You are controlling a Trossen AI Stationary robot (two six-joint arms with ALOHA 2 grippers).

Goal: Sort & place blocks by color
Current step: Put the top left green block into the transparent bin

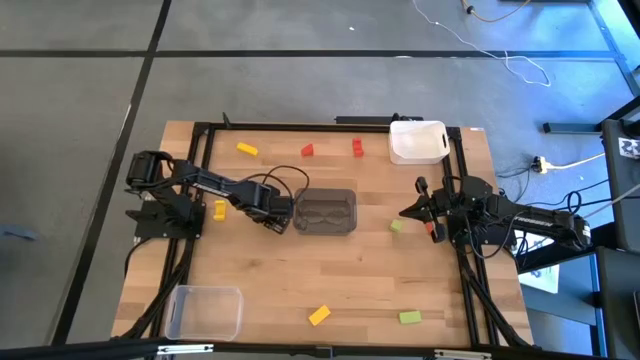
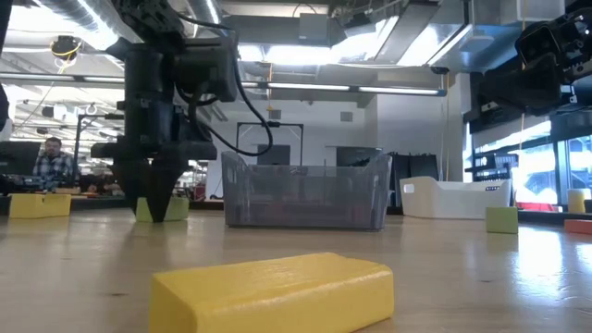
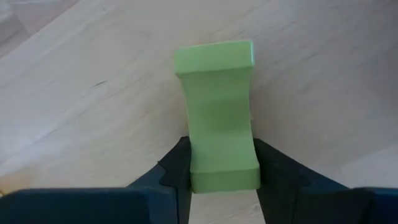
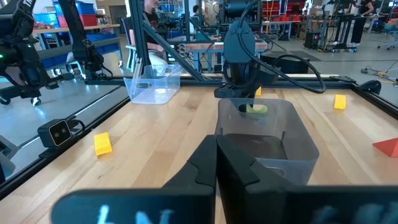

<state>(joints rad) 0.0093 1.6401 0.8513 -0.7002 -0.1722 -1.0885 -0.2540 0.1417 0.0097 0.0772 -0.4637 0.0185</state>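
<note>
My left gripper (image 1: 276,218) (image 2: 159,211) points down at the table just left of the grey bin (image 1: 325,212). It is shut on a light green block (image 3: 217,112) (image 2: 176,209), which the arm hides in the high view. My right gripper (image 1: 405,212) (image 4: 216,149) is shut and holds nothing; it hovers right of the grey bin, near a loose green block (image 1: 397,226). Other blocks lie flat on the table: yellow (image 1: 246,149), (image 1: 219,209), (image 1: 319,315), red (image 1: 307,151), (image 1: 357,148), green (image 1: 410,317). My left gripper pinches the green block's end nearest the wrist camera (image 3: 224,174) between its two fingers (image 3: 177,171), one on each long side. The fingers come from above, pointing down. The block lies level at table height and reaches out past the fingertips.
A white bin (image 1: 418,140) stands at the far right and a clear bin (image 1: 205,310) at the near left corner. A black frame runs along the table's edges. Open wood lies between the grey bin and the near edge. People sit in the room beyond (image 2: 54,162).
</note>
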